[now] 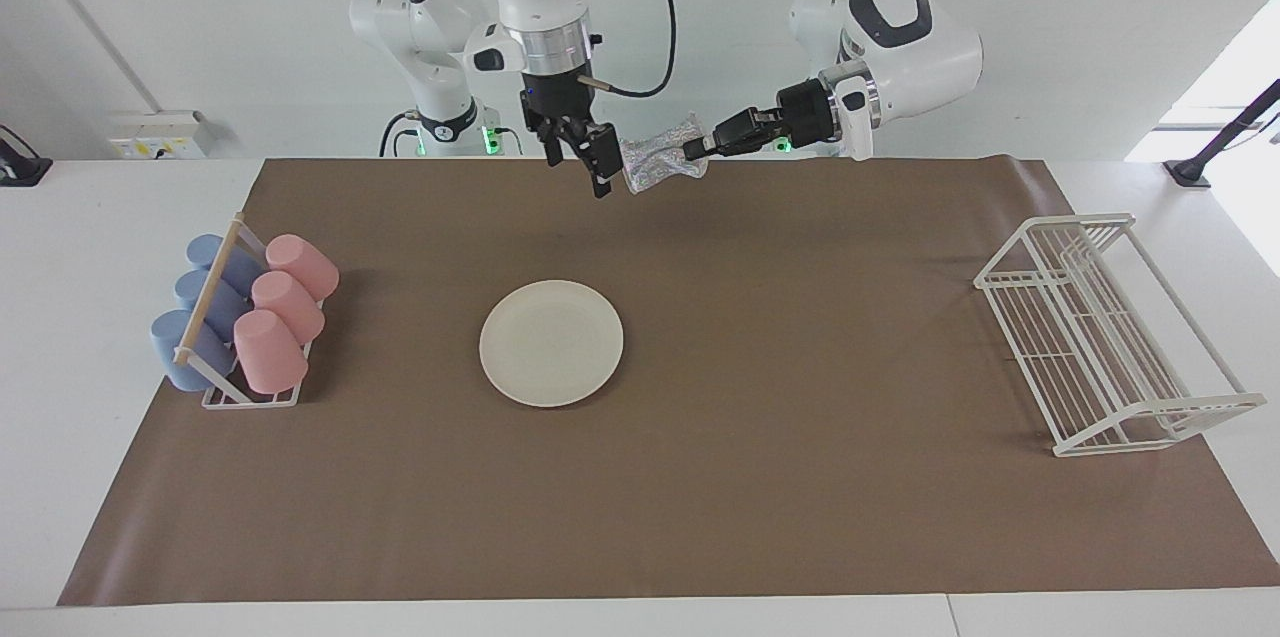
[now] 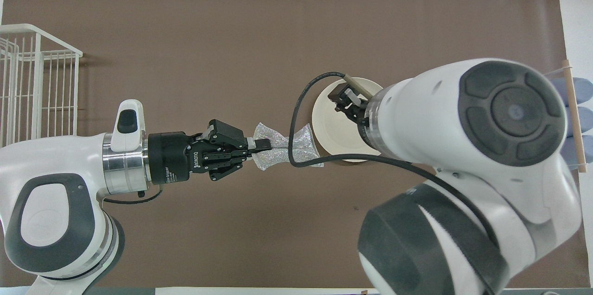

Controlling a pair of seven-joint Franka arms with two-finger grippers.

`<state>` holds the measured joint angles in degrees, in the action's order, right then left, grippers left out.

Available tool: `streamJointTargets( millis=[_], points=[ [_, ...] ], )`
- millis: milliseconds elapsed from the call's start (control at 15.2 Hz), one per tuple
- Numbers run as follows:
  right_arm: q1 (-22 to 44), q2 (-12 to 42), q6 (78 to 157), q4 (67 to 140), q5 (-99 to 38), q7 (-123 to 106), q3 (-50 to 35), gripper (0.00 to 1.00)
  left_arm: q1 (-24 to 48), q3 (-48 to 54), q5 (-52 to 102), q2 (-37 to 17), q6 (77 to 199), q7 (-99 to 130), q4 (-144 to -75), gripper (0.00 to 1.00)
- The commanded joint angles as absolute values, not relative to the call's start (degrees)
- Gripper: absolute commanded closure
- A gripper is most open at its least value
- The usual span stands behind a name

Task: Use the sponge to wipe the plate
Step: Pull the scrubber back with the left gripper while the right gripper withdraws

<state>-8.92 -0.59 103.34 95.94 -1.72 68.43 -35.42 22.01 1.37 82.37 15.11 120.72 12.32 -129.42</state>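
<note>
The cream-white plate [image 1: 551, 342] lies flat on the brown mat [image 1: 800, 477]; in the overhead view the right arm covers part of the plate [image 2: 330, 123]. The silvery speckled sponge [image 1: 658, 160] hangs in the air, pinched at one end by my left gripper [image 1: 692, 153], which reaches in sideways. From above, the sponge [image 2: 287, 149] and left gripper [image 2: 258, 145] are over the mat beside the plate, toward the left arm's end. My right gripper [image 1: 580, 167] points down, open and empty, a short gap from the sponge's free end. In the overhead view the right gripper [image 2: 343, 102] shows over the plate.
A small rack of pink and blue cups [image 1: 245, 327] lying on their sides stands at the right arm's end of the mat; only the blue cups [image 2: 563, 114] show from above. A white wire dish rack [image 1: 1100, 337] [image 2: 32, 86] stands at the left arm's end.
</note>
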Motion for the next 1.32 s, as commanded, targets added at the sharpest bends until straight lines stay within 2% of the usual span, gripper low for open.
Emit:
streamJointTargets(
  millis=[0,395,592,724,789,921,1053,1250],
  points=[
    [-13.96,-2.90,101.87,97.03,-1.84,54.28,-35.95,0.00,21.19,1.23,77.29,13.89,121.73,11.77,-127.89,1.00],
    [-23.72,-2.81,98.71,96.86,-1.93,28.86,-35.07,0.00,21.71,1.23,55.14,10.90,121.55,21.24,-123.93,1.00],
    [-23.99,-2.81,98.26,96.86,-1.93,19.28,-31.65,0.00,21.97,1.32,42.41,8.36,119.54,29.15,-120.08,1.00],
    [-23.39,-2.90,98.00,97.20,-1.93,12.25,-27.71,0.00,22.06,1.49,30.91,5.12,113.33,35.82,-114.38,1.00],
    [-20.25,-2.90,97.48,97.21,-1.93,9.43,-23.68,0.00,22.06,1.49,26.41,3.36,109.90,37.43,-111.39,1.00],
    [-7.10,-2.81,96.42,97.29,-1.85,7.74,-7.56,0.00,21.97,1.41,19.54,0.80,102.86,37.79,-106.89,1.00],
    [3.39,-2.81,95.98,97.47,-1.85,6.95,4.87,0.00,21.97,1.41,13.21,0.35,99.25,37.71,-106.08,1.00],
    [5.54,-2.02,94.23,95.98,-1.93,2.73,9.14,0.00,22.06,1.49,3.99,0.09,92.22,37.71,-103.89,1.00]
  ],
)
